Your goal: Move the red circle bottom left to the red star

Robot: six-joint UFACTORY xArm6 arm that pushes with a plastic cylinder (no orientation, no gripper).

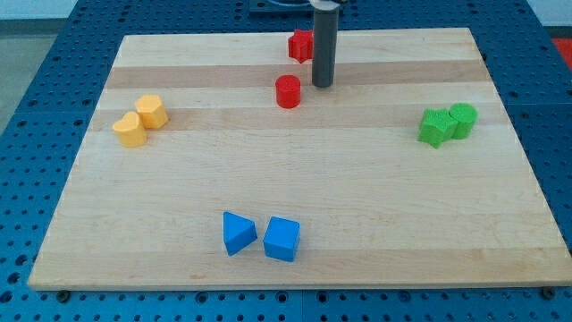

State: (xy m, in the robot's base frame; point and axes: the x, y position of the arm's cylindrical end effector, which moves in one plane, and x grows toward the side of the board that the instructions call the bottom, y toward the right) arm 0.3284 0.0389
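The red circle [288, 91] is a short red cylinder near the top middle of the wooden board [295, 224]. The red star [301, 45] lies above it and slightly to the right, close to the board's top edge, partly hidden behind the rod. My tip [323, 85] rests on the board just right of the red circle, a small gap apart, and below right of the red star.
Two yellow blocks [141, 120] sit together at the view's left. A green star [435, 128] and a green cylinder [463, 119] sit together at the right. A blue triangle [238, 233] and a blue cube [281, 239] lie near the bottom middle.
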